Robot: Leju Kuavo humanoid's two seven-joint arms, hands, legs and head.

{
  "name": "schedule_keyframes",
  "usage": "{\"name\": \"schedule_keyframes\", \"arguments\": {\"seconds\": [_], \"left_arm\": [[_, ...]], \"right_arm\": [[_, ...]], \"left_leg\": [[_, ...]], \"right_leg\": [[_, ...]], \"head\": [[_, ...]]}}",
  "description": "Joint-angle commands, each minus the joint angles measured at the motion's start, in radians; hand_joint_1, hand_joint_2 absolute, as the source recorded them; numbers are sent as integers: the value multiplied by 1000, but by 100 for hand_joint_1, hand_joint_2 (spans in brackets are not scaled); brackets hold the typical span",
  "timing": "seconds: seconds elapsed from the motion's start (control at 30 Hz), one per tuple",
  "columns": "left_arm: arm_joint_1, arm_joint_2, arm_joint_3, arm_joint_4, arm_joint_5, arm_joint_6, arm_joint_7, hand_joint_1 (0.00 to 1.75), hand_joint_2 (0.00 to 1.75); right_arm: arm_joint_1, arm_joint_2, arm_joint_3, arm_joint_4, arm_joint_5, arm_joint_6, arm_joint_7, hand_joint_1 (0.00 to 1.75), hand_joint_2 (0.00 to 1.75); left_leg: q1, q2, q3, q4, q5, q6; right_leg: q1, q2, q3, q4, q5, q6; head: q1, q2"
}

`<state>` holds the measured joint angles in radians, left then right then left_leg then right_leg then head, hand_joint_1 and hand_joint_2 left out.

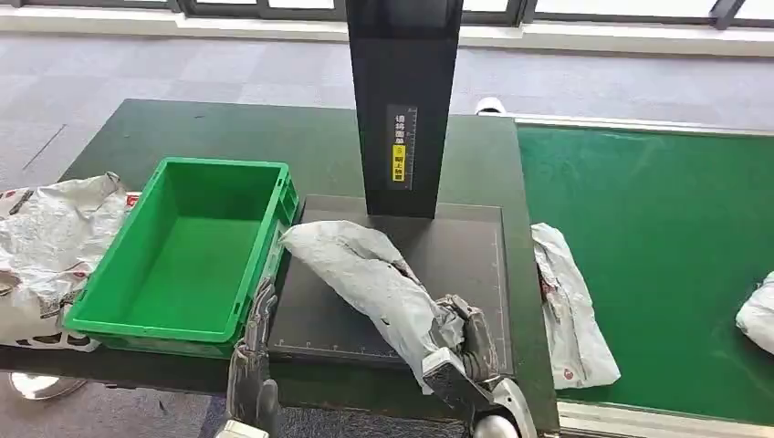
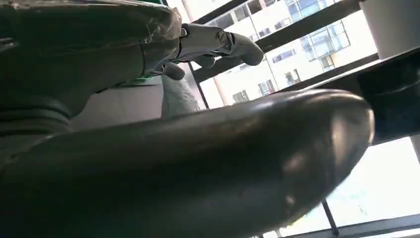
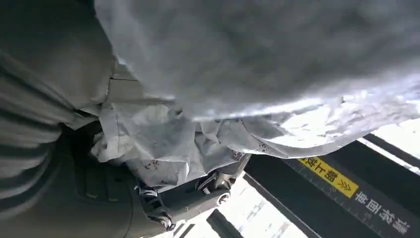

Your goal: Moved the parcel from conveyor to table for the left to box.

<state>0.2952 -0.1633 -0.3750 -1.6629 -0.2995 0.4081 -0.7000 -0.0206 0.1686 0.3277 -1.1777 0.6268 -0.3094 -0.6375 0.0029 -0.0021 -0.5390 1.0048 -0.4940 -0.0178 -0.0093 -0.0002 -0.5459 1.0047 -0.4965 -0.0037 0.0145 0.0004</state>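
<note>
A crumpled grey parcel (image 1: 365, 274) lies slanted over the black plate (image 1: 456, 246) on the dark table, its far end reaching toward the green crate (image 1: 100, 274). My right hand (image 1: 470, 351) grips the parcel's near end at the plate's front edge. In the right wrist view the parcel (image 3: 257, 59) hangs close over the hand (image 3: 99, 183), whose fingers (image 3: 188, 198) curl into the wrinkled film. My left hand (image 1: 256, 347) stands at the crate's near right corner, fingers pointing up and holding nothing. In the left wrist view its thumb (image 2: 198, 163) looms large and its fingers (image 2: 218, 42) are stretched out.
A black post (image 1: 402, 109) with a yellow label rises from the back of the plate. The green conveyor (image 1: 657, 228) on the right carries another parcel (image 1: 570, 310) at its near edge and one more (image 1: 759, 315) at the far right. Several parcels (image 1: 50, 237) are piled left of the crate.
</note>
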Motion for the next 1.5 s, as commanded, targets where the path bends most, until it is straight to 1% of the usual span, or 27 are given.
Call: {"name": "schedule_keyframes", "arguments": {"seconds": [0.03, 0.07, 0.1, 0.13, 0.2, 0.23, 0.27, 0.33, 0.37, 0.47, 0.53, 0.57, 0.6, 0.63, 0.67, 0.87, 0.9, 0.93, 1.0, 1.07, 1.1, 1.13, 1.17, 1.27, 1.3, 1.4, 1.5], "left_arm": [[-50, -5, 14, 79, 26, 25, 2, 0, 0], [-51, -6, 15, 81, 28, 28, 2, 0, 0], [-53, -10, 16, 84, 24, 33, 2, 0, 0], [-51, -16, 22, 86, 21, 40, 2, 0, 0], [-42, -44, 61, 99, 11, 61, 5, 0, 0], [-39, -52, 73, 99, 9, 70, 4, 0, 0], [-36, -59, 86, 98, 10, 79, 5, 0, 0], [-31, -66, 109, 97, 3, 91, 2, 0, 0], [-30, -67, 114, 95, 6, 89, 2, 0, 0], [-29, -68, 116, 95, 6, 87, 2, 0, 0], [-20, -92, 139, 74, 13, 155, 2, 0, 0], [-19, -89, 137, 72, 18, 166, 2, 0, 0], [-14, -115, 166, 78, 41, 207, 2, 0, 0], [-14, -114, 165, 77, 42, 210, 2, 0, 0], [-8, -127, 179, 74, 43, 236, 7, 0, 0], [-8, -127, 179, 74, 43, 236, 7, 0, 0], [-2, -133, 185, 67, 52, 245, 23, 0, 0], [1, -130, 182, 59, 47, 242, 25, 0, 0], [-2, -103, 153, 48, 40, 179, 25, 0, 0], [-7, -93, 152, 49, -22, 159, 10, 0, 0], [-6, -99, 164, 42, -30, 143, 9, 0, 0], [-10, -84, 151, 49, -11, 69, 29, 0, 0], [-19, -87, 157, 62, -26, 37, 27, 0, 0], [-30, -99, 160, 84, -32, 38, 24, 0, 0], [-41, -85, 136, 102, -92, 24, 14, 0, 175], [-99, -77, 60, 190, -218, -19, 21, 0, 175], [-162, -85, -8, 296, -364, 22, 63, 0, 175]], "right_arm": [[-153, 3, 35, 226, -62, 7, -29, 112, 175], [-170, 2, 36, 248, -71, 1, -32, 0, 175], [-193, 1, 37, 282, -79, -9, -33, 0, 175], [-219, 0, 36, 326, -89, -58, -40, 0, 175], [-244, -2, 25, 379, -111, -132, -55, 0, 175], [-246, -6, 27, 387, -111, -148, -59, 0, 175], [-235, -11, 25, 380, -102, -180, -60, 0, 175], [-175, -30, 32, 328, -105, -196, -59, 0, 175], [-146, -35, 32, 295, -101, -201, -55, 0, 175], [-125, -41, 35, 267, -95, -200, -51, 0, 175], [-95, -39, 29, 228, -85, -197, -42, 0, 175], [-81, -39, 27, 207, -80, -197, -38, 0, 175], [-63, -31, 15, 174, -51, -181, -24, 0, 175], [-59, -29, 14, 162, -42, -177, -17, 0, 175], [-46, -19, 4, 131, -17, -163, -4, 0, 175], [-46, -19, 4, 131, -17, -163, -4, 0, 175], [-34, -15, -6, 105, -1, -158, 3, 0, 175], [-18, -14, -9, 76, 9, -155, 4, 0, 175], [22, -18, -11, -10, 47, -139, 16, 0, 175], [73, -29, -19, -132, 63, -133, 22, 0, 175], [91, -36, -23, -183, 63, -127, 19, 0, 175], [102, -40, -28, -218, 59, -124, 14, 0, 175], [115, -45, -35, -256, 50, -123, 0, 0, 175], [120, -50, -40, -276, 44, -115, 0, 0, 175], [123, -48, -44, -285, 33, -123, -22, 0, 175], [131, -57, -54, -316, 4, -132, -61, 0, 175], [118, -70, -48, -324, -16, -133, -61, 0, 175]], "left_leg": [[1, 2, 1, -3, 3, 1], [2, 3, 2, -6, 5, 1], [1, 4, 2, -5, 4, 1], [1, 3, 1, -2, 2, 0], [1, 5, 2, -3, 2, 0], [1, 4, 2, -3, 2, 0], [1, 4, 3, -4, 3, 1], [0, 1, 1, -1, 1, 1], [1, -2, 2, -2, 1, 1], [0, -1, 2, -1, 0, 0], [1, -1, 2, -2, 1, 1], [1, 0, 2, -2, 1, 1], [0, 0, 0, 0, 0, 1], [0, 0, 0, -1, 0, 1], [0, -1, 0, 0, 0, 0], [0, 0, -1, 0, 0, 1], [1, 0, 0, 0, 1, 1], [0, 0, -1, 0, 1, 1], [0, 0, -1, 0, 0, 1], [0, -2, -2, 1, 0, 1], [0, -2, -1, 1, 0, 1], [1, -2, -1, 0, 0, 1], [0, -2, -1, 1, 0, 1], [0, -2, 0, 0, 1, 1], [0, -2, -1, 1, 0, 1], [-1, -3, -1, 0, 1, 1], [-1, -5, -1, -1, 2, 2]], "right_leg": [[1, 2, 1, -5, 4, 1], [2, 2, 2, -9, 7, 1], [1, 3, 1, -8, 6, 1], [0, 3, 0, -3, 3, 1], [0, 5, 1, -4, 4, 1], [0, 4, 1, -5, 4, 1], [0, 4, 2, -6, 5, 1], [-1, 1, 1, -3, 2, 1], [0, -2, 3, -4, 2, 1], [0, -1, 2, -3, 1, 1], [0, -1, 3, -4, 2, 1], [0, 0, 2, -4, 2, 1], [0, 0, 0, -2, 1, 1], [0, 0, 1, -3, 1, 1], [-1, -1, 0, -1, 1, 1], [0, 0, -1, -2, 1, 1], [0, 0, 0, -3, 2, 1], [0, 1, -1, -2, 2, 1], [0, 0, -1, -2, 1, 1], [0, -2, -1, -1, 0, 1], [0, -2, 0, -2, 1, 1], [0, -2, 0, -2, 1, 1], [0, -2, -1, -1, 0, 1], [-1, -2, 0, -3, 1, 1], [-1, -2, -1, -2, 1, 1], [-1, -3, -1, -2, 1, 1], [-1, -5, 1, -3, 2, 2]], "head": [[0, 0], [0, 0], [0, 0], [0, 0], [0, 0], [0, 0], [0, 0], [0, 0], [0, 0], [0, 0], [0, 0], [0, 0], [0, 0], [0, 0], [0, 0], [0, 0], [0, 0], [0, 0], [0, 0], [0, 0], [0, 0], [0, 0], [0, 0], [0, 0], [0, 0], [0, 0], [0, 0]]}}
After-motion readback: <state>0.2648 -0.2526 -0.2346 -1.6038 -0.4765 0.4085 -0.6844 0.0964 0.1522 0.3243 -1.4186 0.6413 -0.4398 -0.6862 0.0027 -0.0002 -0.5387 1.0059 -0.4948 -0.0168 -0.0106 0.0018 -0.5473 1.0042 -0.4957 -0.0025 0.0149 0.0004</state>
